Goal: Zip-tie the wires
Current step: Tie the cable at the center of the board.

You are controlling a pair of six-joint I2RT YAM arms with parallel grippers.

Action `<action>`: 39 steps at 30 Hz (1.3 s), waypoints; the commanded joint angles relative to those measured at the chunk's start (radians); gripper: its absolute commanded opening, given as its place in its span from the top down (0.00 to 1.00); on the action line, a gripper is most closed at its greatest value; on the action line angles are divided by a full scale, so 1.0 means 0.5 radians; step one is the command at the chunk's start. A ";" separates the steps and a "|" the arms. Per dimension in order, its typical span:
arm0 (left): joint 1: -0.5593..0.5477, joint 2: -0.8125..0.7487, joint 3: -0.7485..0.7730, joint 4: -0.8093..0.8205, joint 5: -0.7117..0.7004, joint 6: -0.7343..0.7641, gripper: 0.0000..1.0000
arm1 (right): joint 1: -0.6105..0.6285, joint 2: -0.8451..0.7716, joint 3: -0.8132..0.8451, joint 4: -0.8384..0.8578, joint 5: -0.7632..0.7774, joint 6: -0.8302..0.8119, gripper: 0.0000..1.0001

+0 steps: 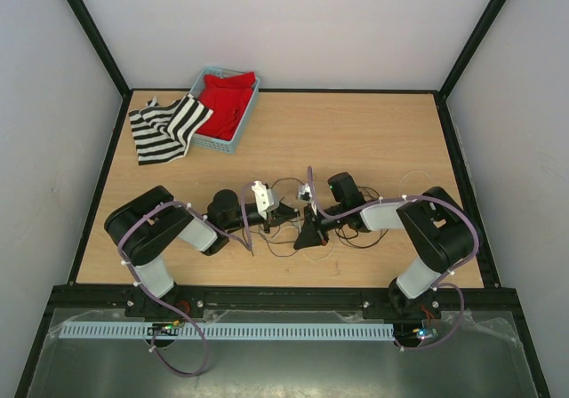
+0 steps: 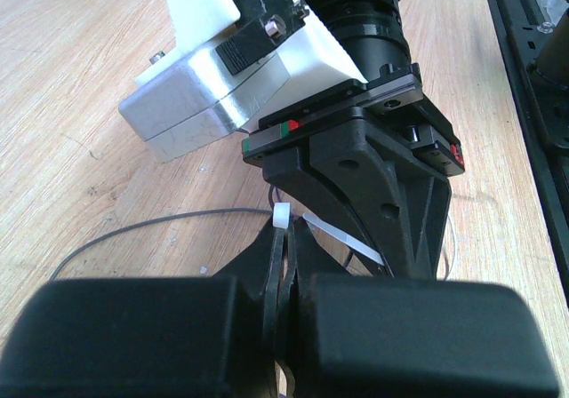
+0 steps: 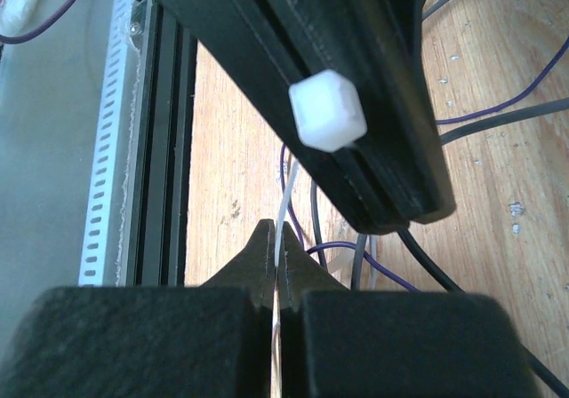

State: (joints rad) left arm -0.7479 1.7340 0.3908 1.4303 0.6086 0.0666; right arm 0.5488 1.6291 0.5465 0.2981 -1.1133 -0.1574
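Observation:
The white zip tie is held between both grippers over the middle of the table. My left gripper (image 2: pixel 289 226) is shut on the tie just below its square head (image 2: pixel 282 215). The strip (image 2: pixel 342 238) runs right into the right gripper's black fingers (image 2: pixel 373 176). In the right wrist view my right gripper (image 3: pixel 278 238) is shut on the white strip (image 3: pixel 286 204), and the head (image 3: pixel 327 109) sits at the left fingers (image 3: pixel 356 123). Thin dark and purple wires (image 3: pixel 356 251) lie curled on the wood under both grippers (image 1: pixel 298 220). One dark strand (image 2: pixel 160 221) also shows in the left wrist view.
A blue basket (image 1: pixel 197 85) with red cloth stands at the back left, with a black-and-white striped cloth (image 1: pixel 164 127) beside it. A pale wire loop (image 1: pixel 413 181) lies at the right. The perforated rail (image 3: pixel 105 149) marks the table's near edge.

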 commanded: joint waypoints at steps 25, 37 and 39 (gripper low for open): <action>-0.034 -0.001 -0.021 0.102 -0.060 0.099 1.00 | -0.011 -0.007 0.037 -0.069 -0.080 -0.060 1.00; -0.043 0.013 -0.025 0.100 -0.067 0.117 1.00 | -0.011 -0.037 0.047 -0.084 -0.085 -0.068 1.00; -0.044 0.012 -0.024 0.102 -0.067 0.122 1.00 | -0.010 -0.030 0.050 -0.084 -0.092 -0.065 1.00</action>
State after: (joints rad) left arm -0.7639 1.7355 0.3859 1.4303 0.5743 0.1055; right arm 0.5488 1.6287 0.5488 0.2848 -1.1156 -0.1661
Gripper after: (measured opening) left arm 0.002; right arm 0.014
